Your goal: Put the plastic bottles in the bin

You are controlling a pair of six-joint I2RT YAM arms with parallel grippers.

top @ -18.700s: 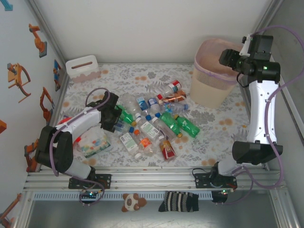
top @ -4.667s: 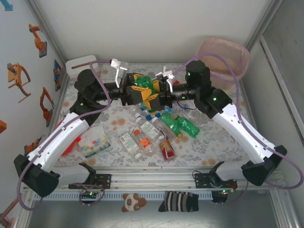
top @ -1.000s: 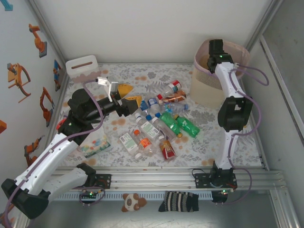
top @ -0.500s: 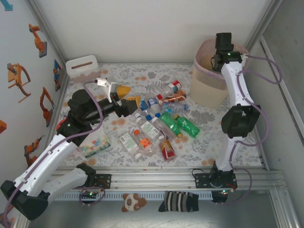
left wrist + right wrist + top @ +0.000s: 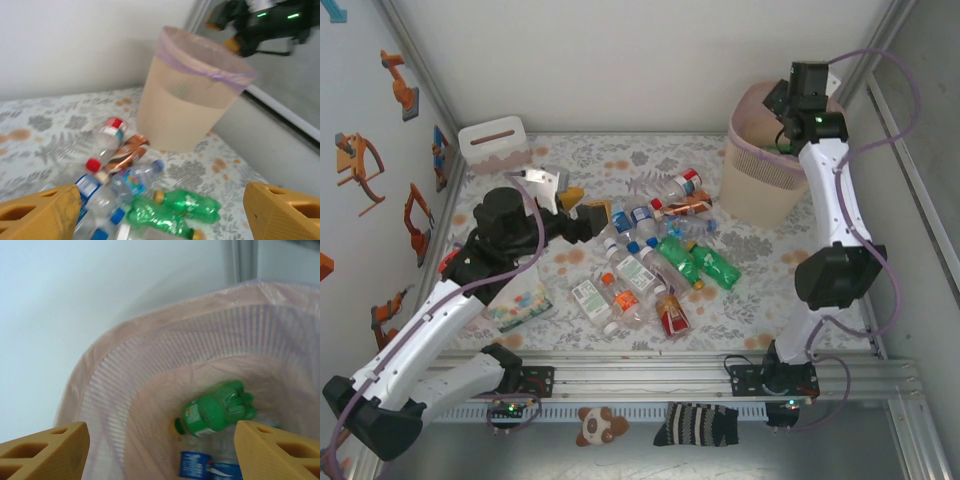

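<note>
Several plastic bottles [image 5: 645,262] lie heaped mid-table, two green ones [image 5: 698,262] on the right of the heap. My left gripper [image 5: 584,205] hovers open over the heap's left end, nothing between its orange fingers [image 5: 37,212]. The left wrist view looks over the green bottles [image 5: 172,207], a red-capped clear bottle [image 5: 106,142] and the beige-pink bin [image 5: 190,102]. My right gripper [image 5: 785,118] hangs open over the bin [image 5: 760,180]. Between its spread fingers [image 5: 277,450], a green bottle [image 5: 215,415] lies inside the lined bin [image 5: 120,390] on blue-labelled bottles [image 5: 200,467].
A small white box with a slot [image 5: 493,143] stands at the back left. A clear packet with coloured dots [image 5: 520,300] lies under the left arm. White walls close the table on three sides; the bin stands in the back right corner.
The right arm has moved a little lower over the bin, and the green bottle now lies inside. The left gripper has risen well above the heap, still open.
</note>
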